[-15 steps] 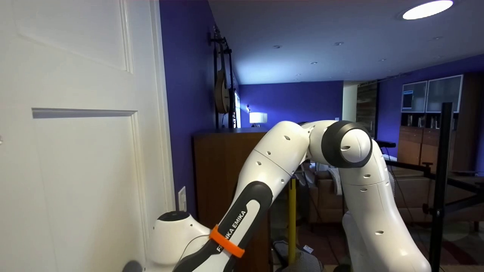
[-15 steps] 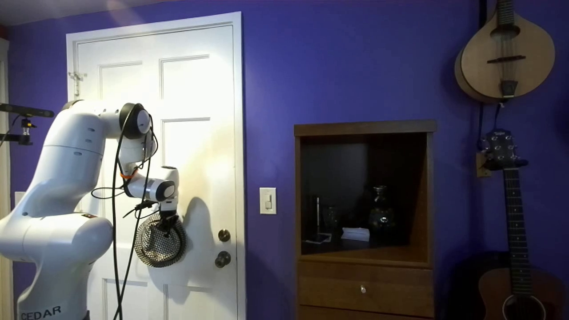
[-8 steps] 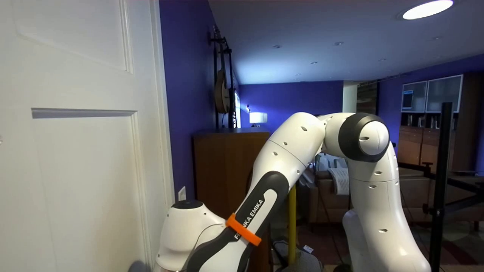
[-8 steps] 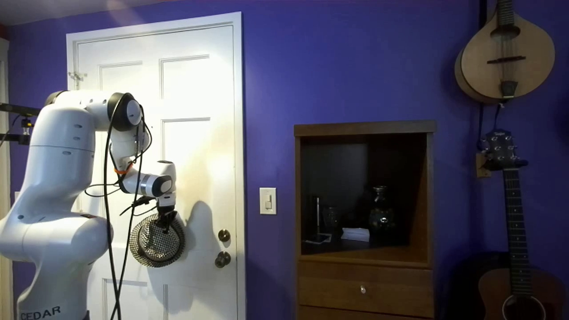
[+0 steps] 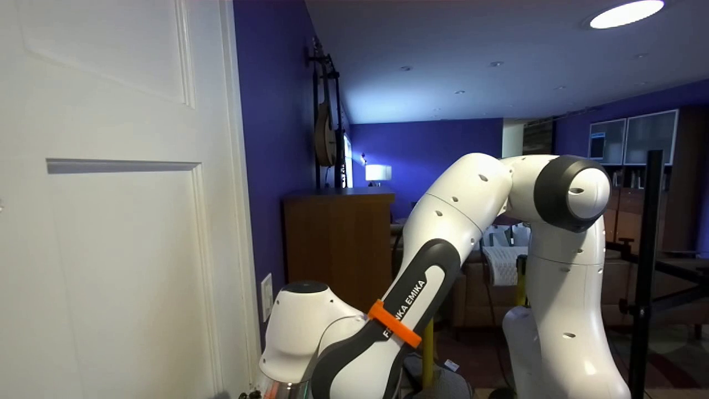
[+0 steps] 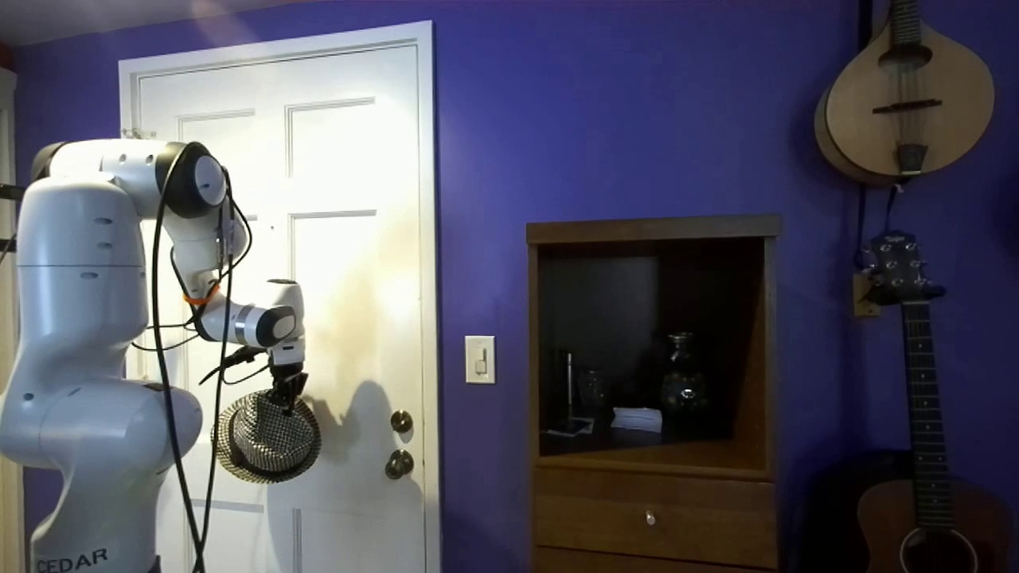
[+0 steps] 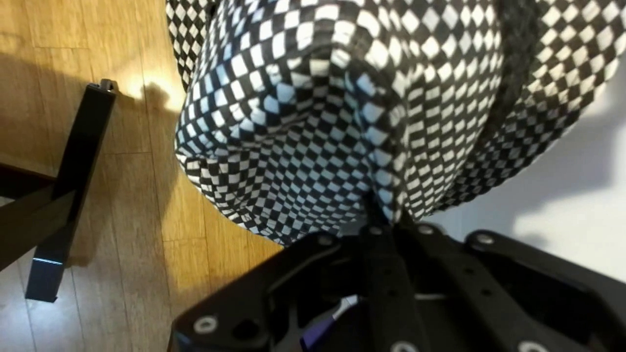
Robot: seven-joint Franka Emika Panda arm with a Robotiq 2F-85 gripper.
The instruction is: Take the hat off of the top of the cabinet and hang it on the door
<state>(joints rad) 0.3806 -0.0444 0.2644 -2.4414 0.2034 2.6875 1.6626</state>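
Observation:
The hat (image 6: 275,446), in a black-and-white check with a dark band, hangs below my gripper (image 6: 288,391) in front of the door. In the wrist view, my gripper (image 7: 386,217) is shut on a pinched fold of the hat (image 7: 313,166); the fold covers the fingertips. The white panelled door (image 6: 350,151) stands behind the hat and arm, and fills the left of an exterior view (image 5: 127,249). The brown wooden cabinet (image 6: 653,231) is well to the right of the hat; nothing shows on its top. Its side (image 5: 338,238) appears behind my arm.
Two round door knobs (image 6: 400,464) sit near the door's right edge. A light switch (image 6: 480,360) and hung instruments (image 6: 907,103) are on the purple wall. Black cables (image 6: 163,350) dangle from the arm. A black stand (image 5: 645,277) rises beside it. A black beam (image 7: 73,186) lies over wood floor.
My arm has drawn back and its elbow has risen. The hat has travelled a little left in an exterior view, still gripped, turning so that its crown and band show more.

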